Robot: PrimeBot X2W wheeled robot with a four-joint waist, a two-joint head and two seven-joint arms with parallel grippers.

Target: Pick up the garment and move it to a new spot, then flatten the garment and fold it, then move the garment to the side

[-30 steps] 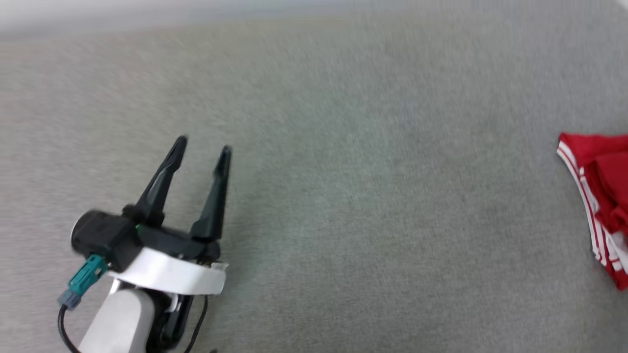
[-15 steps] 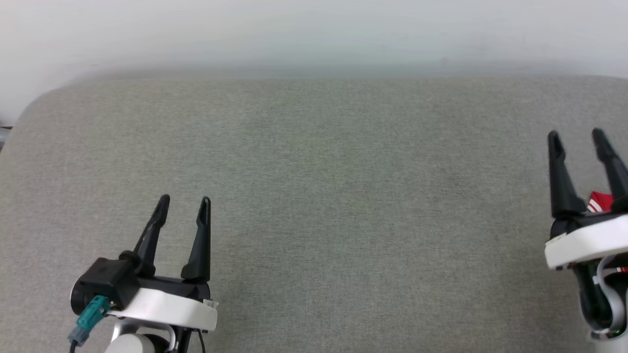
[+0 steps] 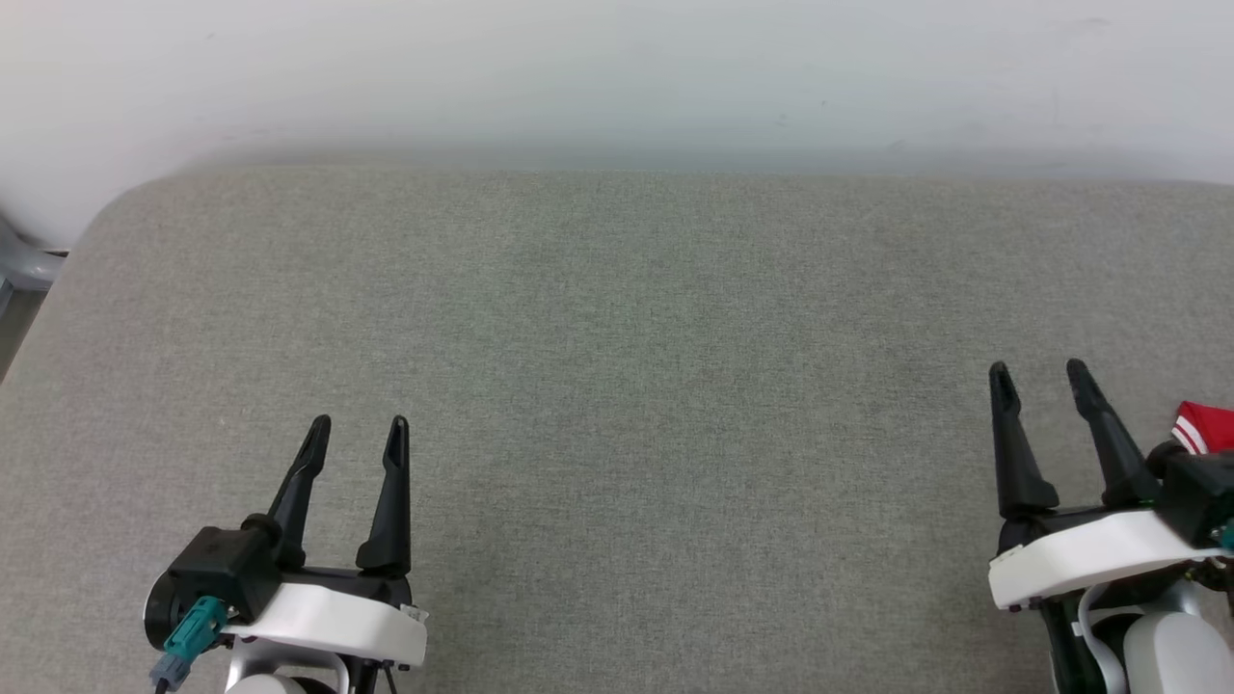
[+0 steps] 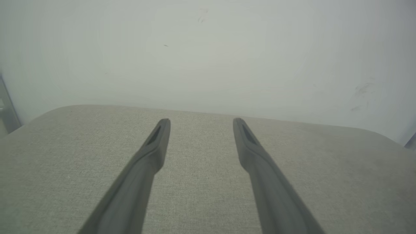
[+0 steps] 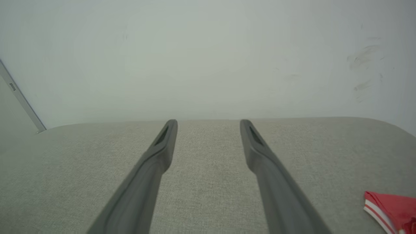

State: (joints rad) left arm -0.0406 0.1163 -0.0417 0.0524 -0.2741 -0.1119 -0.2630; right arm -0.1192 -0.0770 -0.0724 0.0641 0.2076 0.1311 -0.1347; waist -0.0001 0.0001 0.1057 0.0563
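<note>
With the red, white-striped garment (image 3: 1205, 427) set aside far right, left gripper (image 3: 356, 424) and right gripper (image 3: 1039, 367) hover released, apparently finished.

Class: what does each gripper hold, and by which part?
Nothing: left gripper and right gripper are open, empty; the red, white-striped garment lies apart.

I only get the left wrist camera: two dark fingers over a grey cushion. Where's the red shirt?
Observer: The garment lies at the head view's right edge, just to the right of the right gripper.
Operator: Is that gripper grabbing it?
Observer: No, its jaws stand open with nothing between them.
</note>
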